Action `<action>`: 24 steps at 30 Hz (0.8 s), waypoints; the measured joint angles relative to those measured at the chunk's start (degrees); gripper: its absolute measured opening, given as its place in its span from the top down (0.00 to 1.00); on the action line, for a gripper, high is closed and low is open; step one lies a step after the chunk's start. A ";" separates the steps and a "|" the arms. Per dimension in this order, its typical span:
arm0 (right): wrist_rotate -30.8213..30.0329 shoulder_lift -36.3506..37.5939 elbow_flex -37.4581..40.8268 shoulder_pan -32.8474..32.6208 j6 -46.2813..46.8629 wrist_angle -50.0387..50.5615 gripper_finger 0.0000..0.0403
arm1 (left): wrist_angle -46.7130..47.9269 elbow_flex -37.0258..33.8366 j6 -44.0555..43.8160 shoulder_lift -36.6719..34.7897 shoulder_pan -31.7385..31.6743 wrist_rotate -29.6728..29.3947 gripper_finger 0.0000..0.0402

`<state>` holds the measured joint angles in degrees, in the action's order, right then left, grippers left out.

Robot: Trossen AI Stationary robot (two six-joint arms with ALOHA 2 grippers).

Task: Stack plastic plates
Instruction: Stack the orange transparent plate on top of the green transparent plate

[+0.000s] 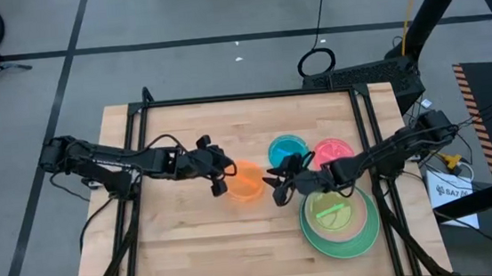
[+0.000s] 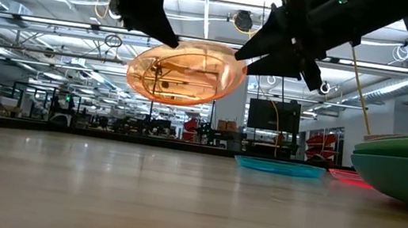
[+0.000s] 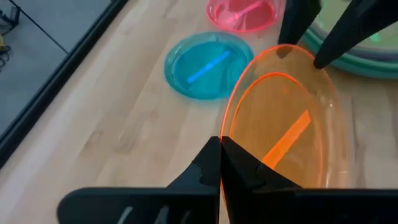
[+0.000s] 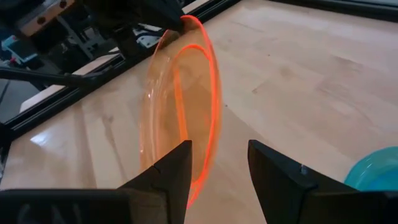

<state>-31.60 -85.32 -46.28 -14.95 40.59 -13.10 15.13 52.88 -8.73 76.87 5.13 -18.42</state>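
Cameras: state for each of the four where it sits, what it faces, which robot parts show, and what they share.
High: overhead, straight down; both arms, table.
Low: table height, level across toward the room; both grippers overhead.
Left wrist: past left gripper shut on orange plate.
Right wrist: past open right gripper toward that plate.
Shared: the orange plate appears in all four.

You won't find much to read here. The only lettering sits on a white sheet lying off the table's right edge in the high view; it seems to start with "BAY", but the rest is too small for you to make out. No label, brand, number or sign can be read on the plates, the arms or in the room behind.
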 joint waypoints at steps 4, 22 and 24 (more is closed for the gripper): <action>-0.04 0.00 0.00 0.91 -0.98 -0.22 0.63 | -3.64 0.00 0.13 0.01 0.09 -0.17 0.99; -0.01 0.00 0.00 1.52 -5.32 -3.39 0.83 | -6.48 0.02 0.66 0.01 0.02 -1.27 0.98; 0.03 0.00 0.00 1.52 -5.32 -3.37 0.85 | -6.48 0.02 0.66 0.01 0.02 -1.27 0.94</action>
<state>-31.57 -85.32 -46.28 -13.43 35.27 -16.47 8.65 52.90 -8.08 76.88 5.15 -19.68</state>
